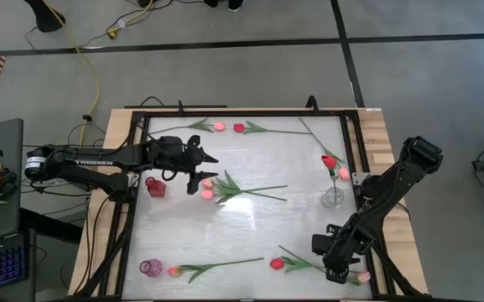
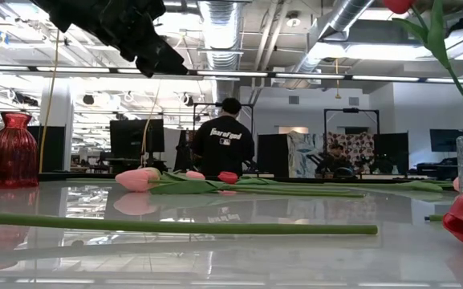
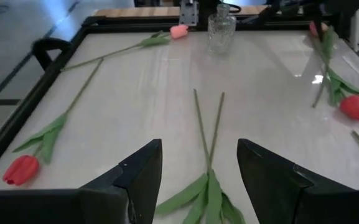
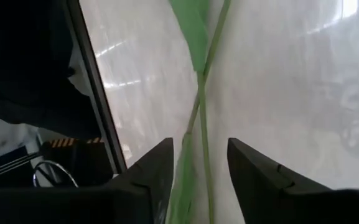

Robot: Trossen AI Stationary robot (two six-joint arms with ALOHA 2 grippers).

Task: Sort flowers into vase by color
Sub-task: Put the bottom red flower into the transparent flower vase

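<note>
**Right claw over stems at lower right, left claw open mid-left**

Right claw (image 1: 335, 267) sits low at the lower right of the high view, w/ two crossing green stems (image 4: 202, 118) running between its fingers (image 4: 151, 177) in the wrist view; jaws part-open above them, no firm pinch visible, can't tell if they touch. Near it lie a red tulip (image 1: 277, 263) and a pink bud (image 1: 363, 276) by the frame edge.

Left claw (image 1: 205, 174) hangs part-open at mid-left, empty, above a pair of pink tulips (image 1: 207, 189) whose stems fan toward centre.

Other flowers on the worktop (image 1: 250, 226): pink (image 1: 219, 127) and red (image 1: 239, 127) buds at the top, one pink tulip (image 1: 174, 271) at lower left. Clear vase (image 1: 332, 197) at mid-right holds a red tulip (image 1: 329, 161) w/ a pink one (image 1: 344, 173) beside it. Red vase (image 1: 155, 186) at left, purple vase (image 1: 150, 268) at lower left. Person (image 2: 224, 138) stands in the room behind, back turned.
</note>
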